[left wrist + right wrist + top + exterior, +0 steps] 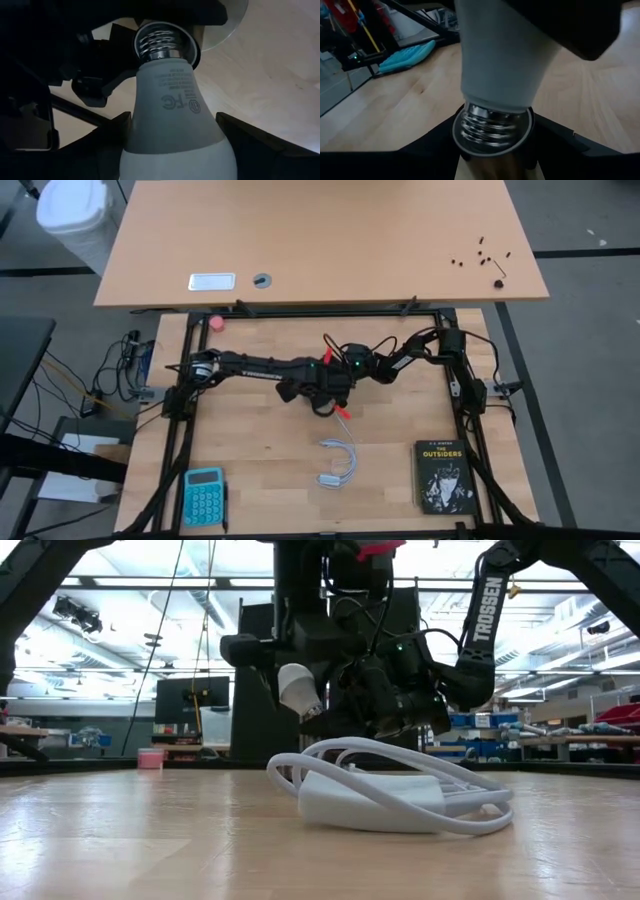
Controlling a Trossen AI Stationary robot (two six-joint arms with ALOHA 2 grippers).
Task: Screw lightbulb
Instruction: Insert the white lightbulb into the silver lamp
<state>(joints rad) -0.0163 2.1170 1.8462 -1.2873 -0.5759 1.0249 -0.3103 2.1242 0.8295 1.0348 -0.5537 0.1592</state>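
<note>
From the left I count one teal calculator (pixel 204 495) lying flat on the pale wooden surface (pixel 260 470). My left gripper (pixel 175 135) has its fingers (pixel 260 140) spread wide around the frosted globe of the single lightbulb (pixel 172 100), smooth, white and pear-shaped, held above mid-surface. Its ribbed metal screw base sits at the mouth of one round metallic socket (pixel 492 132), which my right gripper (pixel 492 155) clasps with fingers partly closed. Nearer me lies one looped white cord (pixel 400 790) with a blocky plug. Far right, one black paperback book (pixel 444 476).
</note>
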